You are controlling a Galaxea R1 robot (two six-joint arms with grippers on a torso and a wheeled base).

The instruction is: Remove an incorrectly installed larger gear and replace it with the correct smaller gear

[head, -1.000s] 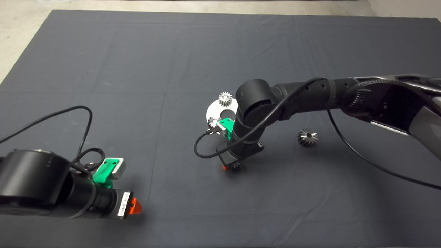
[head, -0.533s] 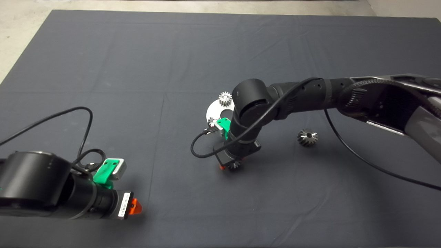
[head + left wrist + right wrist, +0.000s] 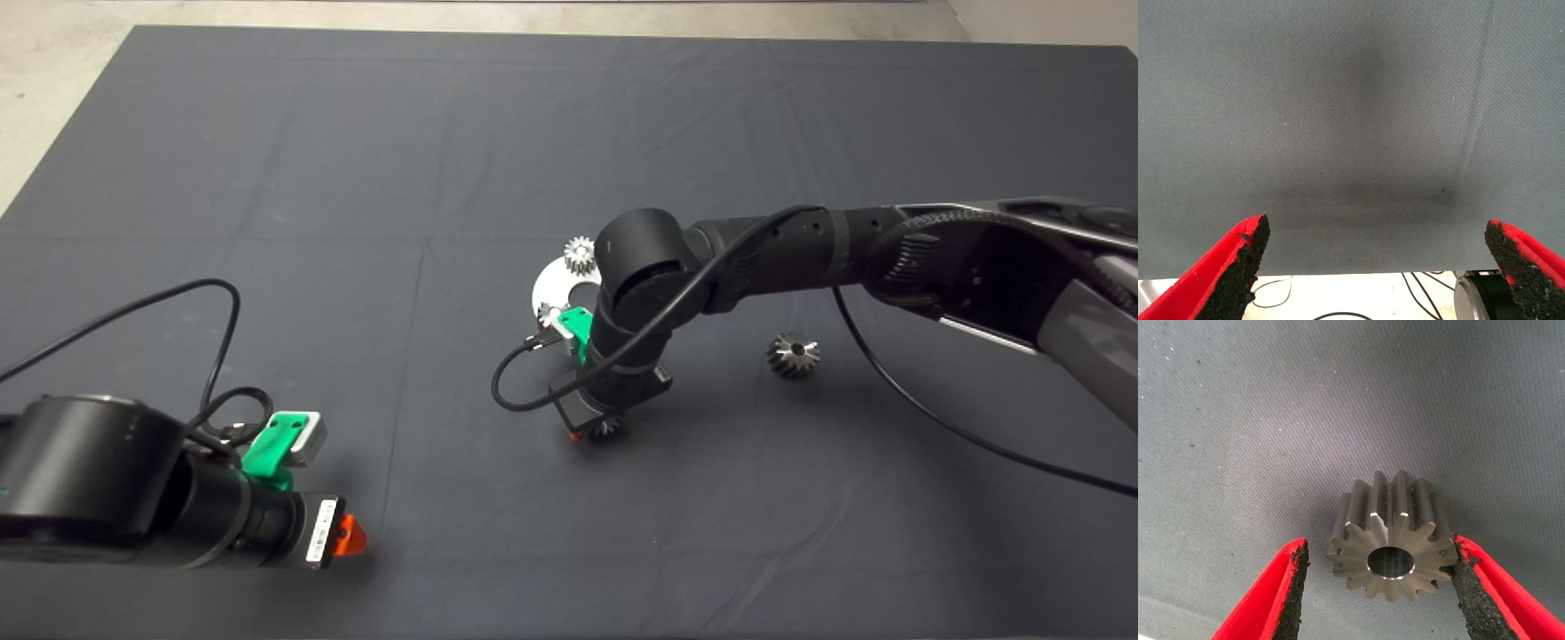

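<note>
The larger gear (image 3: 793,354), dark grey and cone-shaped, lies loose on the mat to the right of my right arm. A smaller gear (image 3: 608,428), shiny silver, lies flat on the mat with its hole up. My right gripper (image 3: 594,431) is down over it. In the right wrist view the gear (image 3: 1391,540) sits between the fingers of this gripper (image 3: 1378,587). One pad (image 3: 1465,587) touches its teeth and the other (image 3: 1295,587) stands apart. My left gripper (image 3: 351,533) is open over bare mat at the lower left, also in its wrist view (image 3: 1375,260).
A white round plate (image 3: 549,286) with a centre hole lies just beyond my right wrist. Another small silver gear (image 3: 580,255) stands on its far edge. A black cable (image 3: 511,391) loops from the right wrist. The mat's edge and pale floor (image 3: 53,36) are at the far left.
My right arm has shifted slightly to the left over the plate. Its gripper has stayed down around the small gear, which has not moved. The left arm barely moved.
</note>
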